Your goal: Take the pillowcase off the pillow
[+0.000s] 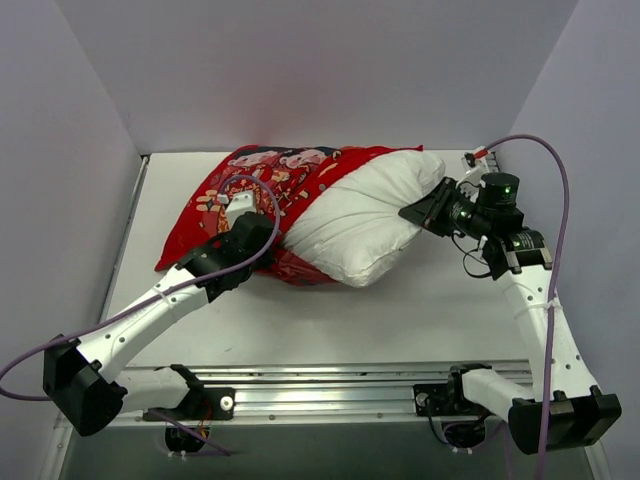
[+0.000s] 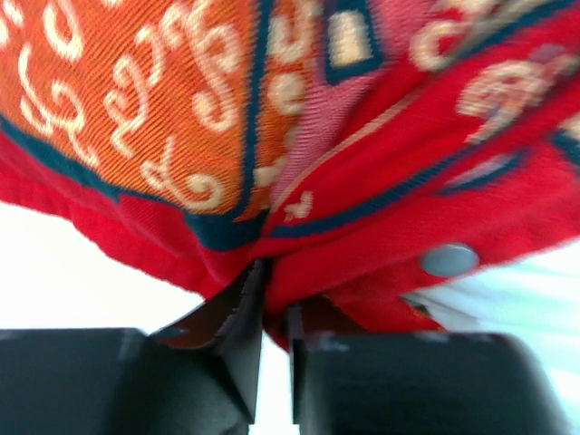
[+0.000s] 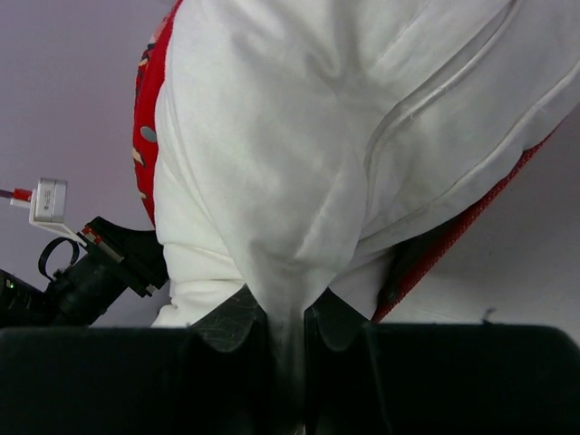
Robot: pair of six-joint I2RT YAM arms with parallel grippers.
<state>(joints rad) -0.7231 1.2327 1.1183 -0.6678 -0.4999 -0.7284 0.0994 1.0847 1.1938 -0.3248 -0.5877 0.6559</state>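
The pillow [image 1: 365, 225] is held up off the counter [image 1: 400, 320] with its long axis running diagonally from one gripper to the other. Its bare white end meets the right gripper [image 1: 418, 213], which is pressed together on a pinch of that end, and its other half sits inside the pillowcase [image 1: 240, 190], beyond the left gripper [image 1: 268, 238]. The left gripper is at the pillowcase's open hem, nearly closed with a fold of red cloth caught at its tips, so the pull probably runs along that axis, away from the right gripper anchoring the pillow.
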